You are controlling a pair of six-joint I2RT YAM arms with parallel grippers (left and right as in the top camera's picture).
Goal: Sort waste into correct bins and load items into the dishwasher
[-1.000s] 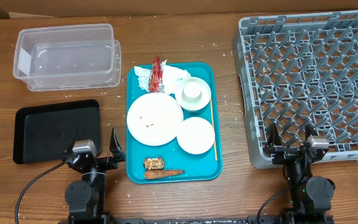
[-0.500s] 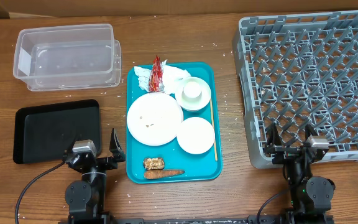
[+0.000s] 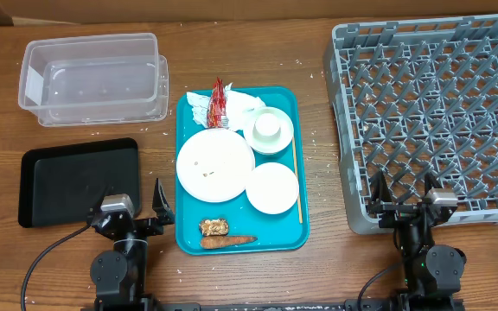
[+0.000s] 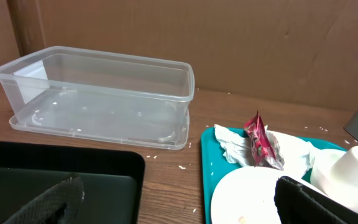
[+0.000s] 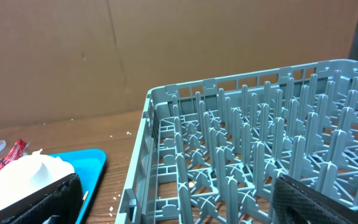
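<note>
At the table's near edge, we see both grippers spread wide, holding nothing.
The left gripper (image 3: 129, 207) sits between the black tray (image 3: 76, 177) and the teal tray (image 3: 185, 235); the right gripper (image 3: 402, 195) faces the dish rack (image 3: 430, 104); the plate (image 3: 215, 164), red wrapper (image 3: 218, 104), napkins (image 3: 247, 108) and carrot stick (image 3: 227, 241) lie on the teal tray; the clear tub (image 3: 93, 78) stands behind the black tray.
</note>
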